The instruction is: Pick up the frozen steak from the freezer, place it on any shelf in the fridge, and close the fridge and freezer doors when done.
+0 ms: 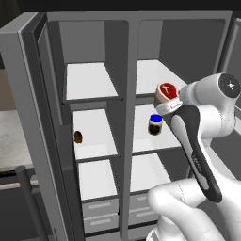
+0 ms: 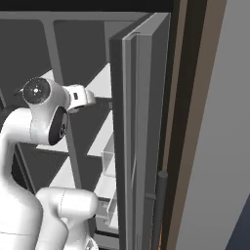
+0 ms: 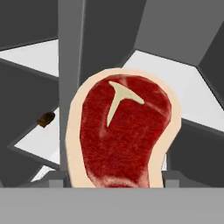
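The frozen steak (image 1: 167,90), a red slab with a pale tan rim, hangs in the air in front of the fridge (image 1: 188,47), just above the near edge of its uppermost shelf (image 1: 149,73). My gripper (image 1: 165,100) is shut on it from below. In the hand view the steak (image 3: 122,131) stands upright between my fingers, with the white shelf (image 3: 183,89) behind it. The freezer (image 1: 92,80) is the narrower left half. Both doors stand open: the freezer door (image 1: 26,117) at the left, the fridge door (image 2: 139,146) at the right.
A dark blue-lidded jar (image 1: 155,124) stands on the fridge's middle shelf, below the steak. A small brown lump (image 1: 78,137) lies on the freezer's middle shelf. Grey drawers (image 1: 101,212) sit at the bottom. A grey divider (image 1: 132,117) separates the two halves.
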Motion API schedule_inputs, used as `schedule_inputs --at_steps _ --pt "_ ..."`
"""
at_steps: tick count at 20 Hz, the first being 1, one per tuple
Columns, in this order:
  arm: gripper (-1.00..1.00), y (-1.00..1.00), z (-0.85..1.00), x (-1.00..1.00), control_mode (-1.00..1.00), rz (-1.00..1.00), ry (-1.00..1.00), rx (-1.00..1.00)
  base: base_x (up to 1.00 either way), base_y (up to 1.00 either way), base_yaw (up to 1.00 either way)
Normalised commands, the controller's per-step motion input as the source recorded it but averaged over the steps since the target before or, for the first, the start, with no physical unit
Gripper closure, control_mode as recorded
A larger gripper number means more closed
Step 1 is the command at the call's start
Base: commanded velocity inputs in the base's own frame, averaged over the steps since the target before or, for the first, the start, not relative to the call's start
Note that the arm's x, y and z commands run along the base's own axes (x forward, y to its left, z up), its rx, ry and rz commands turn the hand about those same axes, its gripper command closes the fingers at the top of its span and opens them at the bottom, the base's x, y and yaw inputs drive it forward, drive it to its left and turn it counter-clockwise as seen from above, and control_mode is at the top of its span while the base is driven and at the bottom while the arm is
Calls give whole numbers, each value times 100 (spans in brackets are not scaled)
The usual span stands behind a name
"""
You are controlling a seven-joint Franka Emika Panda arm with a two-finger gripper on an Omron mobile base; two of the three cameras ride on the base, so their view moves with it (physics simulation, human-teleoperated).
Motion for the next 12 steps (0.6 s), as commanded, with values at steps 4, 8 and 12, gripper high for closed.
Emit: schedule_inputs --at_steps 4,8,12 --pt "100 -36 7 65 -100 0 0 0 0 0 0" --pt "100 -22 12 72 -100 0 1 0 0 0 0" --pt "100 -4 2 80 -100 -2 4 0 0 0 0"
